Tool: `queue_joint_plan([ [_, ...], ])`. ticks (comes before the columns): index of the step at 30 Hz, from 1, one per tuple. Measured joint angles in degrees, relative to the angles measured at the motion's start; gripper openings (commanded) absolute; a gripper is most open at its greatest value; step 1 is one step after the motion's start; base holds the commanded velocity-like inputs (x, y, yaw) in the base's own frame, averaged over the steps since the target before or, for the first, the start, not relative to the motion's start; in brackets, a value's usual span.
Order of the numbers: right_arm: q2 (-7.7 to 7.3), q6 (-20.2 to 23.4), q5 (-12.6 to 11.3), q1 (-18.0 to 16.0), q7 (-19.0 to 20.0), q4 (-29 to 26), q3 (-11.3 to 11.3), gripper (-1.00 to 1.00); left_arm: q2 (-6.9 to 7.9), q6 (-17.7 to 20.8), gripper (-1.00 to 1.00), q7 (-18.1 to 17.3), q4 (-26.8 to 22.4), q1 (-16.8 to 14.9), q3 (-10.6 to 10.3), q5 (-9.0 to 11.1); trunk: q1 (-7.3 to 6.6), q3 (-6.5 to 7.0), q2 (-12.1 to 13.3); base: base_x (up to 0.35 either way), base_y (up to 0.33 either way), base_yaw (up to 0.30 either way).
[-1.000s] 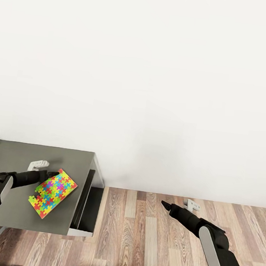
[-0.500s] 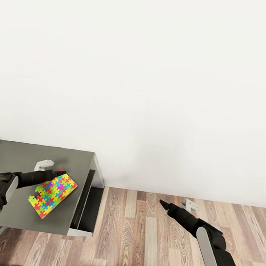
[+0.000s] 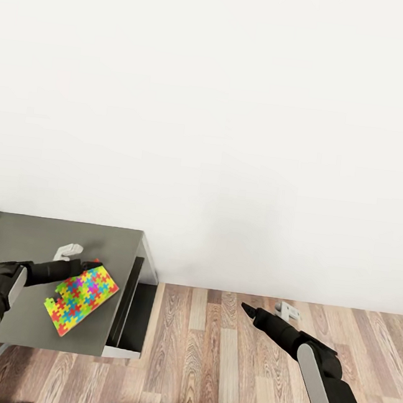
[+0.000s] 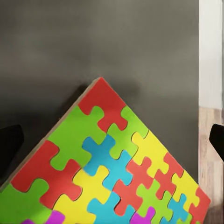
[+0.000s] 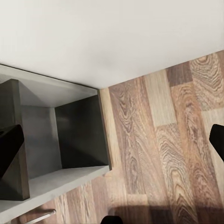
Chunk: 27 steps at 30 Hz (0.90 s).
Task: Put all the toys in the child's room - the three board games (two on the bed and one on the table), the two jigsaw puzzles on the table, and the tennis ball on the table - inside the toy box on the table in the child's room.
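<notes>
At the lower left of the head frame one jigsaw puzzle (image 3: 82,290) lies flat on the grey desk (image 3: 27,245), near its end. The left pincer (image 3: 91,264) sits at the puzzle's far corner, its fingers spread wide to either side in the wrist view and gripping nothing. The right pincer (image 3: 245,308) hangs over the wood floor (image 3: 209,352), open and empty. Judging by this, the puzzle is not yet lifted and boxing it remains

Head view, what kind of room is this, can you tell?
Probably a home bedroom or playroom, though little shows. A grey desk stands against a plain white wall on a wood-plank floor, and a bright jigsaw puzzle lies on it by the left gripper, which hints at a child's room.
</notes>
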Motion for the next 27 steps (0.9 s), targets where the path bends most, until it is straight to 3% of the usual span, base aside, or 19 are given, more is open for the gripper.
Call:
queue_joint_plan([
  [5,0.0,0.0,0.0,0.0,0.0,0.0,0.0,1.0,-0.04,1.8,1.0,-1.2,0.0,0.0,0.1,-0.2,0.0,0.0,0.0,0.0,0.0,0.0],
  [12,1.52,-0.7,-0.1,-0.1,-0.1,-0.5,-1.0,1.0,0.02,2.5,1.0,-2.0,-0.5,0.0,0.5,0.1,0.0,0.0,0.0,0.0,0.0,0.0],
  [27,1.71,-0.8,-0.1,-0.1,-0.2,-0.5,-1.1,1.0,0.28,3.6,1.0,-1.8,-0.4,-0.1,0.5,0.2,0.01,0.0,0.0,-0.006,-0.004,0.0],
])
